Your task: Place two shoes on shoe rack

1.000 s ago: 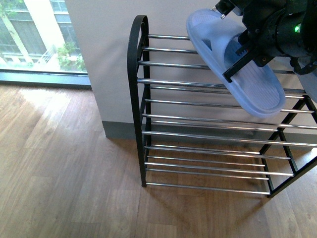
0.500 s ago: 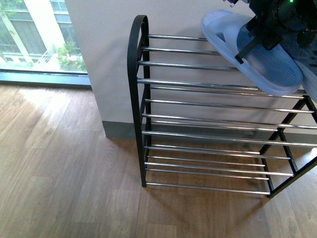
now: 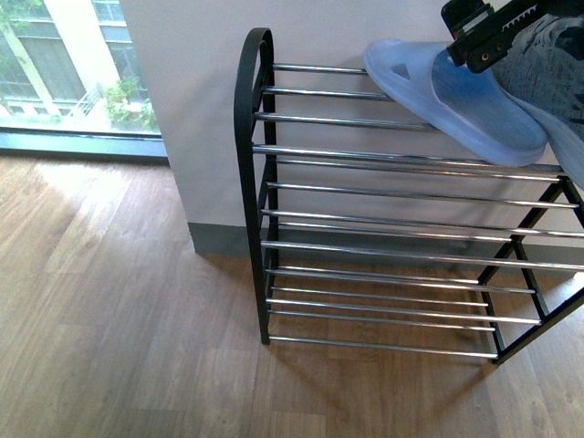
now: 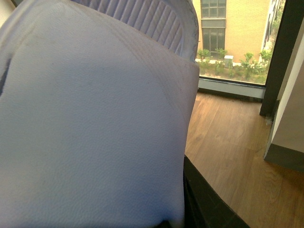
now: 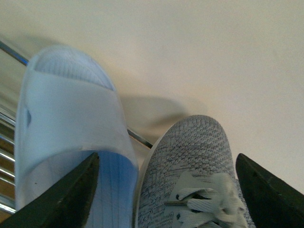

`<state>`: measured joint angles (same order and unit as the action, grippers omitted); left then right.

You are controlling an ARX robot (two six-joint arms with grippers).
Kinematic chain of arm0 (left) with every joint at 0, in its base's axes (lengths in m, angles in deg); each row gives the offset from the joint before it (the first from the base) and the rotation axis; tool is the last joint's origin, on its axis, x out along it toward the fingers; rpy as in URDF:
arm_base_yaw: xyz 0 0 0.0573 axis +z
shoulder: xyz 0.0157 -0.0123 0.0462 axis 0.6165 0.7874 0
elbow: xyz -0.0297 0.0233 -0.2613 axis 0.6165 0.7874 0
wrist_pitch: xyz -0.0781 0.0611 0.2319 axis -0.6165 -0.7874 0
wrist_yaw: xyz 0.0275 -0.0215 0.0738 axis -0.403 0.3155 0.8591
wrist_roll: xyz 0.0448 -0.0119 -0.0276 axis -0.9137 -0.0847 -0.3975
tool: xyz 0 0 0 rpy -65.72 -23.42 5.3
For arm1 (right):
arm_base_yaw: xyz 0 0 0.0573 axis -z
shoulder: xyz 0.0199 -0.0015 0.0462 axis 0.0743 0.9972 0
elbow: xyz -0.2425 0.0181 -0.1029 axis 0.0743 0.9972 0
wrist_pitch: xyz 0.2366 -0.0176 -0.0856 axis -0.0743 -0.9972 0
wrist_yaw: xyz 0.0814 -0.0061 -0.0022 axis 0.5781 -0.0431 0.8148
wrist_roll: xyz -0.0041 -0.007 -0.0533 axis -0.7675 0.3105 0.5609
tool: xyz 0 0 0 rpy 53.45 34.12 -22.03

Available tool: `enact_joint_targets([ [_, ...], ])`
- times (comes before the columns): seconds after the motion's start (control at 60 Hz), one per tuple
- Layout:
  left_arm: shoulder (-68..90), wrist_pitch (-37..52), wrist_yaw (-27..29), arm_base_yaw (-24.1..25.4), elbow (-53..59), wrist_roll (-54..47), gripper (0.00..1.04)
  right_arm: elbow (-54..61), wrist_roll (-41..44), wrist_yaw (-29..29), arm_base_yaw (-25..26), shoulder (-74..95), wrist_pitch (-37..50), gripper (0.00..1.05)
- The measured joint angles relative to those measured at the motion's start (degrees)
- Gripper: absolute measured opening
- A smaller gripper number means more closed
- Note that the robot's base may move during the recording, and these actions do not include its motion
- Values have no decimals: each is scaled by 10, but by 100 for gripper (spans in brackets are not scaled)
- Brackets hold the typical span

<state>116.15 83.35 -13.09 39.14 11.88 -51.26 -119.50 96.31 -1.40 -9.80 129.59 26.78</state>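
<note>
Now the blue slipper (image 3: 456,105) lies flat on the shoe rack (image 3: 274,151), beside the grey sneaker (image 5: 194,161). Right pincer (image 5: 166,190) looks spread wide; left pincer is shut.

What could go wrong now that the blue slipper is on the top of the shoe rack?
The pale blue slipper lies at a slant across the thin chrome rods of the shoe rack, so it could slide or tip between rods now that it is released. The grey sneaker sits right beside it, so a withdrawing gripper could nudge either shoe. The right gripper is open and does not hold the slipper.
</note>
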Motion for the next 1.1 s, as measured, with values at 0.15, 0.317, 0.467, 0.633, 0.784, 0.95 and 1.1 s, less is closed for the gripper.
enact_joint_targets([
  [0.15,0,0,0,0,0,0,2,49,-25,34,8,-50,22,95],
  [0.317,0,0,0,0,0,0,2,111,-75,75,23,-91,100,95],
  [0.467,0,0,0,0,0,0,2,191,-128,119,31,-154,200,95],
  [0.633,0,0,0,0,0,0,2,283,-218,168,45,-226,298,95],
  [0.784,0,0,0,0,0,0,2,377,-323,171,61,-254,390,95],
  [0.95,0,0,0,0,0,0,2,425,-388,144,75,-227,485,95],
  [1.1,0,0,0,0,0,0,2,433,-405,136,78,-204,510,95],
])
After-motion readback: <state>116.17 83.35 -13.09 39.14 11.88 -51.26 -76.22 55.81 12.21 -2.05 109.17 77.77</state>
